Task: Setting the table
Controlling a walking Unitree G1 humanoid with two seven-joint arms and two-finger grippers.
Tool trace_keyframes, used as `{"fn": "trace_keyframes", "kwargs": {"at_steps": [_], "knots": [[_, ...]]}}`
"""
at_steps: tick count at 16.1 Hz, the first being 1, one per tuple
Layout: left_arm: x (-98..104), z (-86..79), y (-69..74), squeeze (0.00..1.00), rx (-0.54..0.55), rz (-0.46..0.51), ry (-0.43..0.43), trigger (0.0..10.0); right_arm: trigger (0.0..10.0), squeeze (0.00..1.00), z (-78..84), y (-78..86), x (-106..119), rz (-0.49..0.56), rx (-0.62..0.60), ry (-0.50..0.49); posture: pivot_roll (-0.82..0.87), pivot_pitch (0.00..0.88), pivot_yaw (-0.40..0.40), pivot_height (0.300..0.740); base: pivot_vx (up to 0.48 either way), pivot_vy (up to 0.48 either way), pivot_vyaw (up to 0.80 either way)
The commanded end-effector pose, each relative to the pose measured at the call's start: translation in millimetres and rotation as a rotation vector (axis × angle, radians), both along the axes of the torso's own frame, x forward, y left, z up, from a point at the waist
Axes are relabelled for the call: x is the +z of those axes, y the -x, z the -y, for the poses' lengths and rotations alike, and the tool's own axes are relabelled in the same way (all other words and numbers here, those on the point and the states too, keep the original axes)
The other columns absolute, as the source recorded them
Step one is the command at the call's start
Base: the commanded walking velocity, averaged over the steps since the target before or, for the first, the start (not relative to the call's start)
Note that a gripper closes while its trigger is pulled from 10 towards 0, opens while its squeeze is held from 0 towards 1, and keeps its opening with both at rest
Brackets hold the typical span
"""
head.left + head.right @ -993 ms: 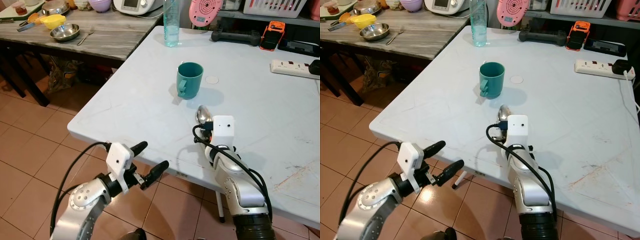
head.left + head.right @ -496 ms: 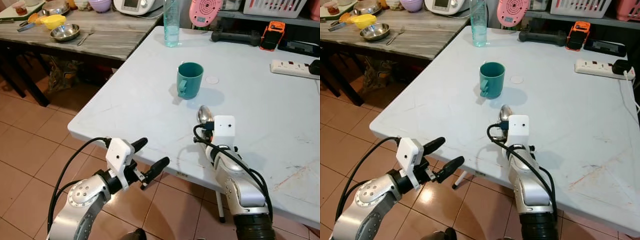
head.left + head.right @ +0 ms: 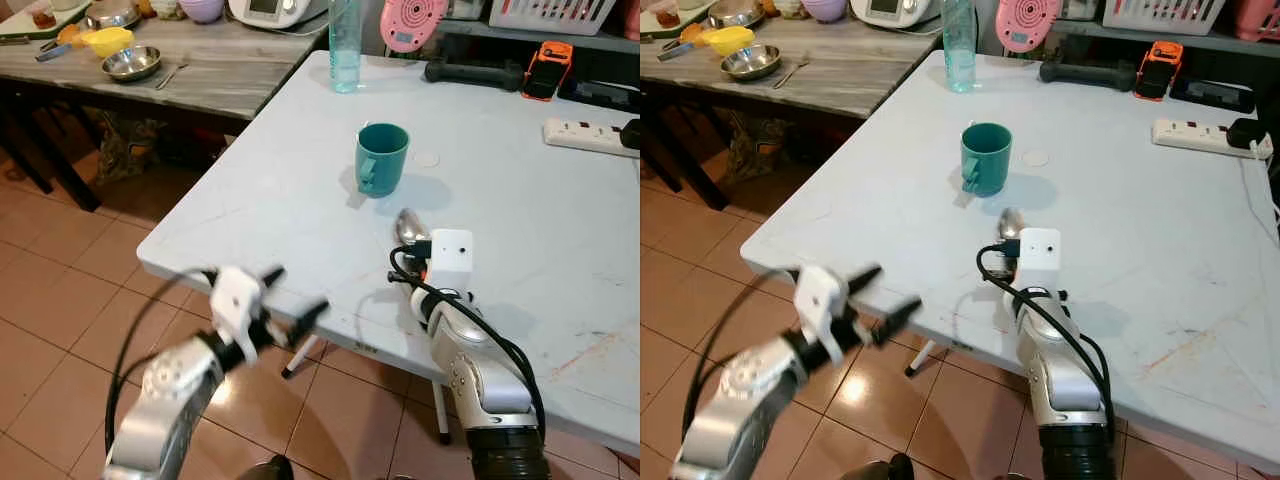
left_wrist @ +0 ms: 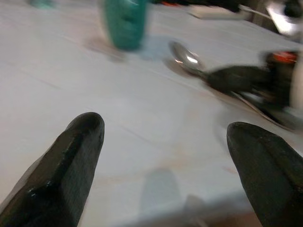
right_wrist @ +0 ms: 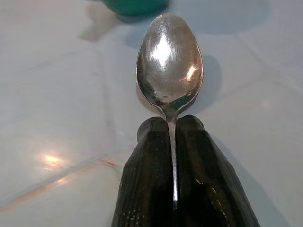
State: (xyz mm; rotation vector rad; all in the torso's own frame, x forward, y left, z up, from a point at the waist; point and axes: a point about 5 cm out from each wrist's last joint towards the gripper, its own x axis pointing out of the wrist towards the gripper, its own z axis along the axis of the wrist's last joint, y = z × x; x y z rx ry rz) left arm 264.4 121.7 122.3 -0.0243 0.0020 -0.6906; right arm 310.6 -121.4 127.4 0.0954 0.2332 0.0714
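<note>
A metal spoon (image 3: pixel 407 226) lies low over the white table (image 3: pixel 300 190), its bowl pointing toward a teal mug (image 3: pixel 381 158) a short way beyond. My right gripper (image 5: pixel 170 130) is shut on the spoon's handle; the spoon bowl (image 5: pixel 169 59) sticks out past the fingertips. My left gripper (image 3: pixel 292 296) is open and blurred, hovering at the table's near edge, left of the right arm. In the left wrist view its two fingers (image 4: pixel 71 161) stand wide apart over the tabletop, with the mug (image 4: pixel 124 23) and spoon (image 4: pixel 187 57) ahead.
A clear water bottle (image 3: pixel 343 45), a pink round gadget (image 3: pixel 412 22), a black dumbbell (image 3: pixel 475 72) and a power strip (image 3: pixel 585 133) stand along the far side. A wooden table (image 3: pixel 150 75) with bowls is at the left, over tiled floor.
My left arm has moved only slightly at the table edge and shows motion blur. The right gripper and spoon have stayed nearly still.
</note>
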Motion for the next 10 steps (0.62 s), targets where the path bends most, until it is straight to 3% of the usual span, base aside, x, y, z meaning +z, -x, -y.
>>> {"fn": "trace_keyframes", "kwargs": {"at_steps": [1, 4, 10], "knots": [[2.7, -12.4, -9.4, 0.0, 0.122, 0.023, -0.032, 10.0, 0.0, 0.0, -2.6, -2.9, 13.4, 0.075, 0.021, -0.025, -0.02, 0.127, 0.067, 0.74, 0.0, 0.0, 0.0], [9.3, -23.5, -27.1, 0.0, 0.302, 0.071, -0.041, 10.0, 0.0, 0.0, -0.6, -5.3, 34.1, 0.204, 0.033, -0.017, -0.03, 0.108, 0.06, 0.74, 0.0, 0.0, 0.0], [17.5, -31.4, -42.1, 0.0, 0.469, 0.16, -0.033, 10.0, 0.0, 0.0, 14.1, -1.9, 50.2, 0.356, -0.013, 0.073, -0.03, 0.091, 0.054, 0.74, 0.0, 0.0, 0.0]]}}
